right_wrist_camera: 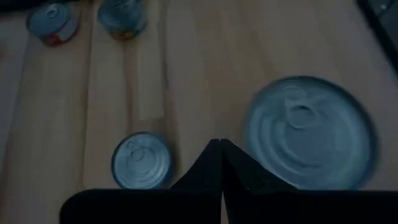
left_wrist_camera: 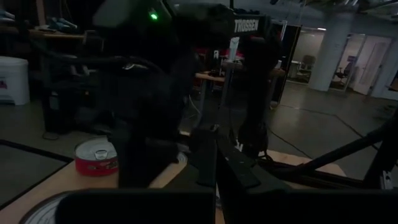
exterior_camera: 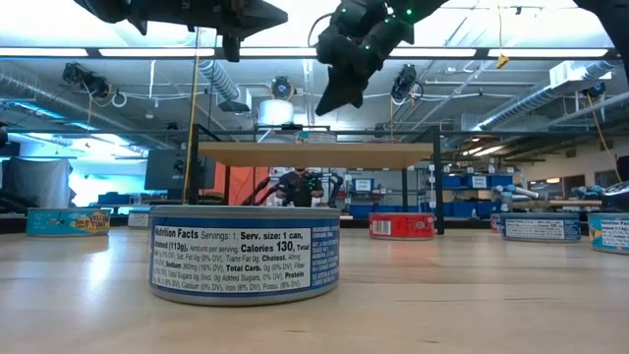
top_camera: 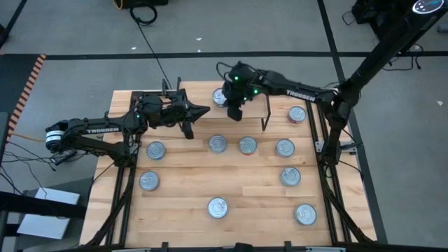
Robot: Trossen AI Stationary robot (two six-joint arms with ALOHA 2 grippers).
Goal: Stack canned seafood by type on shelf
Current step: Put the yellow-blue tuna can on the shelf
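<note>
Barely begun: one tin (top_camera: 219, 96) sits on the shelf (top_camera: 253, 102); nine tins lie around it. Both grippers, left (top_camera: 204, 110) and right (top_camera: 234, 112), hover clenched, empty.

The right arm (top_camera: 280, 87) is covering part of the shelf (top_camera: 260, 105) at the upper middle of the overhead frame. A tin (top_camera: 220, 96) there is peeking half out from under the right gripper (top_camera: 234, 112). The labels of the far tins (exterior_camera: 401, 226) are blurring past reading.
</note>
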